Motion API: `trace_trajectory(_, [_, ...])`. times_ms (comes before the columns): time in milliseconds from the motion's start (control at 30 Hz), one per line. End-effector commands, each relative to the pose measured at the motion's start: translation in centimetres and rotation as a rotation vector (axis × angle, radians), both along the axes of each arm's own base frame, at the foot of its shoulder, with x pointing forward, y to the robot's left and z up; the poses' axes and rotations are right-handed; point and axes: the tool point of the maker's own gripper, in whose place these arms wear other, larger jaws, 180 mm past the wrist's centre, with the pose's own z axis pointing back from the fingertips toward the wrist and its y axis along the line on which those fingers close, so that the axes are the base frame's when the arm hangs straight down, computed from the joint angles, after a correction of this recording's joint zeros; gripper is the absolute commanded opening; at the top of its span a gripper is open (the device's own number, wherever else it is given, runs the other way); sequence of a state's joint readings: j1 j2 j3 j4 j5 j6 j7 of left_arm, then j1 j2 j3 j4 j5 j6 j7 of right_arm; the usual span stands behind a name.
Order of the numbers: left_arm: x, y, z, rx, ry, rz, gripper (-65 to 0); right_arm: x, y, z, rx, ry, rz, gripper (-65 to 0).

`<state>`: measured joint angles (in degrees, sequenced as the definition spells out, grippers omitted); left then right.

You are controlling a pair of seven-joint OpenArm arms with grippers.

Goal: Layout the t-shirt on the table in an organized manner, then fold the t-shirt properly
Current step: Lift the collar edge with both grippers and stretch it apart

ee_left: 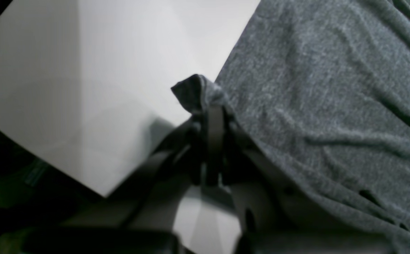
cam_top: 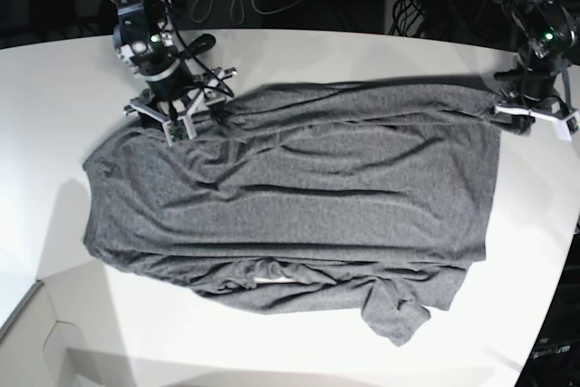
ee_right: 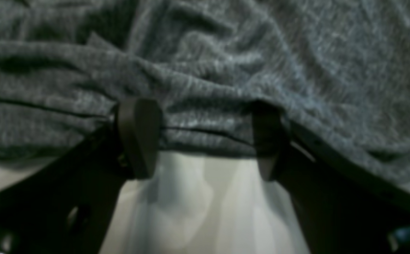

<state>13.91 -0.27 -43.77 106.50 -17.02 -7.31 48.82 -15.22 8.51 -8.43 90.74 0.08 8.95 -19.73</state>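
Fingers of the left gripper [ee_left: 210,116] are pressed together on a small peak of grey cloth, a corner of the t-shirt [ee_left: 325,116] that stands up between them in the left wrist view. Beside that pinched corner the bare white table [ee_left: 84,88] runs off to one side, and the shirt's body slopes away on the other side in soft wrinkles. In the base view this gripper [cam_top: 518,108] sits at the shirt's far right corner, near the table's curved right edge, and the cloth is drawn toward it in a point.

The right gripper [ee_right: 205,141] stands wide, its two dark fingers [ee_right: 139,135] well apart and nothing clamped between them. Both tips lie at the shirt's bunched edge; the cloth crosses the gap between them and drapes over the tip on that view's right, with white tabletop showing below. In the base view it [cam_top: 181,115] rests at the shirt's far left corner, by the collar end.

The t-shirt [cam_top: 290,197] lies spread across the middle of the table [cam_top: 54,70], long side running left to right, mostly flat with creases. Along its near edge a sleeve is folded under, and a loose flap hangs out toward the near right
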Motion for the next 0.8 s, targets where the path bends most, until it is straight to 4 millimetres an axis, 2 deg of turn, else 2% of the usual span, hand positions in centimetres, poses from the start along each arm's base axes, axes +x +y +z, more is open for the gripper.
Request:
trace_trajectory(0, [0.5, 0.5, 1.2, 0.029, -0.038, 0.001, -65.0, 0.4, -0.1, 0.3, -0.004, -0.01, -0.003, -23.2])
trace_trajectory(100, [0.5, 0.5, 1.2, 0.029, -0.038, 0.001, -65.0, 0.3, -0.1, 0.2, -0.004, -0.01, -0.003, -23.5])
trace_trajectory(167, [0.5, 0.5, 1.2, 0.029, -0.038, 0.001, -65.0, 0.4, -0.1, 0.3, -0.003, -0.013, -0.003, -26.2])
trace_trajectory(233, [0.5, 0.5, 1.2, 0.029, -0.038, 0.001, -65.0, 0.4, 0.0, 0.3, -0.003, -0.013, -0.001, -34.2])
trace_trajectory(367, [0.5, 0.5, 1.2, 0.029, -0.038, 0.001, -65.0, 0.4, 0.0, 0.4, -0.001, -0.014, -0.001, -55.3])
trace_trajectory(433, [0.5, 0.5, 1.2, 0.029, -0.038, 0.001, -65.0, 0.5, -0.2, 0.5, -0.002, -0.016, -0.006, -63.7])
trace_trajectory(567, [0.5, 0.5, 1.2, 0.029, -0.038, 0.001, -65.0, 1.1, -0.1, 2.0, 0.003, -0.059, -0.005, -65.0])
trace_trajectory(767, [0.7, 0.5, 1.6, 0.034, -0.049, -0.001, -65.0, 2.1, 0.4, 5.4, 0.014, -0.148, 0.006, -65.0])
